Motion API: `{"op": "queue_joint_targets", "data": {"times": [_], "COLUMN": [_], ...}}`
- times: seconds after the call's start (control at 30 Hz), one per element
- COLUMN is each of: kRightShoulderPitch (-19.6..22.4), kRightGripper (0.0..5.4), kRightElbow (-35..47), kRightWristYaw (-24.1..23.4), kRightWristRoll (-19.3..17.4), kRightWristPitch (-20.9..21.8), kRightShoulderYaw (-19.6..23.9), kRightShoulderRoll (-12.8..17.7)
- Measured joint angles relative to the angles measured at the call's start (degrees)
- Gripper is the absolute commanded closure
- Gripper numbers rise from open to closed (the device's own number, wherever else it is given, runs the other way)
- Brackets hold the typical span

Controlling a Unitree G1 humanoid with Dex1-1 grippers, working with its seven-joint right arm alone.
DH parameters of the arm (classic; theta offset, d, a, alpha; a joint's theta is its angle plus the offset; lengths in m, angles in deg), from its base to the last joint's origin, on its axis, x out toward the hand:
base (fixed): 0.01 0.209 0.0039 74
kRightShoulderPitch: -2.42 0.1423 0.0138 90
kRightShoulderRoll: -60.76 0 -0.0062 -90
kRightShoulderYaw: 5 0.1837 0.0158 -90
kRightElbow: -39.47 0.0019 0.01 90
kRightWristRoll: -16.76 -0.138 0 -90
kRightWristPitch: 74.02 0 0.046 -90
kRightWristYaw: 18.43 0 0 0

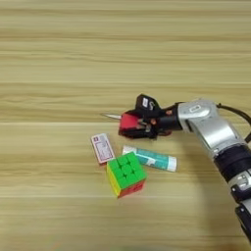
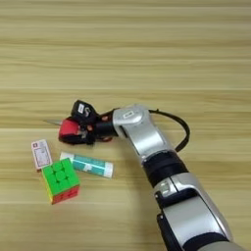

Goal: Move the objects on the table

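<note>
On the wooden worktop point(image 1: 59, 59) lie one card box point(image 1: 102, 147), one glue stick point(image 1: 149, 158) and one puzzle cube point(image 1: 126, 173), close together. The box is white with red print; its writing is too small to read. The stick has a green label with pale marks that cannot be made out, and a white cap at its right end. The cube shows a green top face, a yellow left face and a red face toward the camera; its upper corner sits just beside the box and the stick.

Just above this group, the tool point(image 1: 133, 123) reaches in from the right, its black fingers point(image 1: 145, 104) clenched around one red piece point(image 1: 129, 121). One thin metal tip point(image 1: 111, 116) pokes out to the left of it, low over the wood. A small white sticker on the upper finger is unreadable.
</note>
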Motion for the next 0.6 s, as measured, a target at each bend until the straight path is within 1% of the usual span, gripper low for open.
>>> {"op": "queue_joint_targets", "data": {"times": [0.1, 0.13, 0.17, 0.2, 0.23, 0.27, 0.33, 0.4, 0.5, 0.6], "kRightShoulderPitch": [0.21, 0.44, 0.50, 0.51, 0.06, -0.27, -0.26, -0.24, 0.05, 1.92], "kRightGripper": [3.06, 2.69, 2.67, 2.46, 2.37, 2.16, 1.93, 1.76, 1.35, 1.08], "kRightElbow": [-1.05, -1.60, -1.83, -2.02, -2.77, -3.04, -2.92, -1.70, 1.42, 4.41], "kRightWristYaw": [0.55, 0.71, 0.77, 0.79, 1.00, 1.22, 1.43, 1.94, 1.72, -1.31], "kRightWristRoll": [0.18, 0.18, 0.27, 0.64, 1.13, 1.10, 0.74, -0.32, -3.13, -7.45], "kRightWristPitch": [1.98, 2.42, 3.01, 3.12, 3.07, 3.04, 2.96, 2.82, 1.51, 0.55], "kRightShoulderYaw": [-0.24, -0.36, -0.43, -0.58, -1.11, -1.13, -0.70, 0.16, 3.12, 8.84], "kRightShoulderRoll": [0.01, 0.00, 0.00, 0.01, 0.00, 0.00, -0.04, -0.05, -0.19, -0.65]}}
